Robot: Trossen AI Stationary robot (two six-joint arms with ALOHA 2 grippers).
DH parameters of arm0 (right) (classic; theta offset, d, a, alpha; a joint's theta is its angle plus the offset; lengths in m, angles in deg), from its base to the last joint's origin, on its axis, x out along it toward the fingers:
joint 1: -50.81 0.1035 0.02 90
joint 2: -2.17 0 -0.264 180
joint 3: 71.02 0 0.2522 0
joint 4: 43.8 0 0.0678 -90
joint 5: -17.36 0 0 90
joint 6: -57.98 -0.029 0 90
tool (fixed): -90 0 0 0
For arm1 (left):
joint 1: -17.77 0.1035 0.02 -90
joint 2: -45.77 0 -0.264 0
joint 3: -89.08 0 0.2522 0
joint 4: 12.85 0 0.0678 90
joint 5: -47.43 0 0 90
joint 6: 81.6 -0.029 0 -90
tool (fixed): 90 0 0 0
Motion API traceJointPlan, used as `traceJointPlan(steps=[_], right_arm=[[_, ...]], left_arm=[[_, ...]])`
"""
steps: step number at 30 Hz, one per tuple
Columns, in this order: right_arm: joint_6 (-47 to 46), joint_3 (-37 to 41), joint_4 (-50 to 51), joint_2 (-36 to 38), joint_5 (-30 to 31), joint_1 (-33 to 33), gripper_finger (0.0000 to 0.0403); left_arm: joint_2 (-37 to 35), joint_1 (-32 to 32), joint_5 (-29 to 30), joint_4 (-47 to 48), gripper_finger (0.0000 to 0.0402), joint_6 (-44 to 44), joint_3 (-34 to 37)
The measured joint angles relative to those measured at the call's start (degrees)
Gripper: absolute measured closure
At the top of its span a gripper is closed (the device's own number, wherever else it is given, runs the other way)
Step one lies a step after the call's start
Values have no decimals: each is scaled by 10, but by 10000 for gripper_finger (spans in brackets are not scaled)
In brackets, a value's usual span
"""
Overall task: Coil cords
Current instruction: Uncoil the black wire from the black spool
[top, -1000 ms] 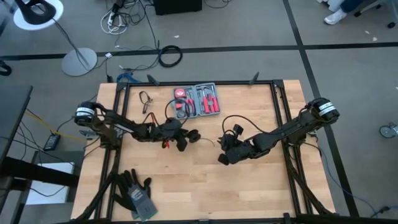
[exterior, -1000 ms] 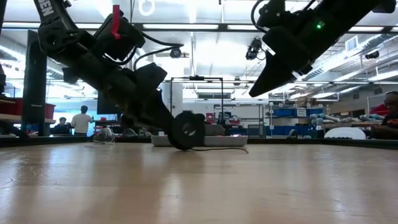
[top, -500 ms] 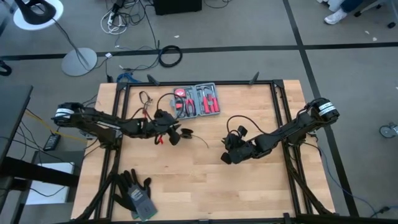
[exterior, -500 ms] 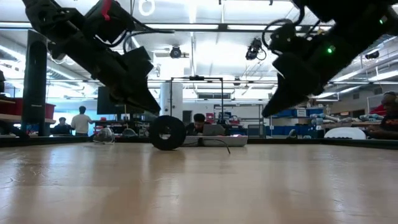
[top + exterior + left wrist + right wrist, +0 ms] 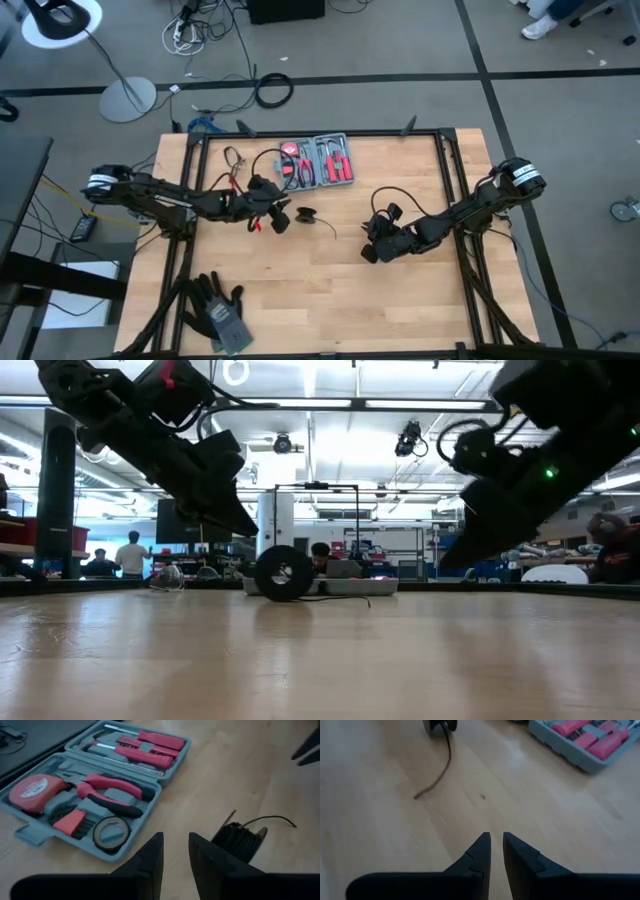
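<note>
One coiled cord (image 5: 305,215) standing on edge on table (image 5: 400,300), near one red tool kit (image 5: 318,161). Two grippers hovering: left (image 5: 281,217) fingers slightly parted, empty; right (image 5: 368,255) fingers nearly together, empty.

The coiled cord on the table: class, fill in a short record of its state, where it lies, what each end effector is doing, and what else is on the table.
cord: wound black spool standing on edge, loose tail trailing on the table
position: between the two arms, near the tool kit
left end effector: beside spool, holding nothing, fingers slightly apart
right end effector: apart from spool, empty, fingers nearly closed
other: gloves at table's near-left
</note>
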Motion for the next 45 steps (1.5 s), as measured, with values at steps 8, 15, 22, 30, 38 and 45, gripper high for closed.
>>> traceJointPlan(steps=[8,15,22,30,38,45], right_arm=[[-1,98,-174,0,0,0,355],[0,132,-258,-1,0,0,355],[35,129,-344,-1,1,0,358],[45,129,-358,-1,-15,0,362],[110,23,-301,-1,-90,-20,397],[178,-93,-150,-1,-174,-109,401]], left_arm=[[1,0,-10,6,307,1,0],[1,-1,-13,5,307,33,0],[2,-44,60,4,313,15,0],[2,-94,106,35,393,14,0],[2,-120,30,-9,400,-33,61],[-34,-88,-131,-148,401,-75,123]])
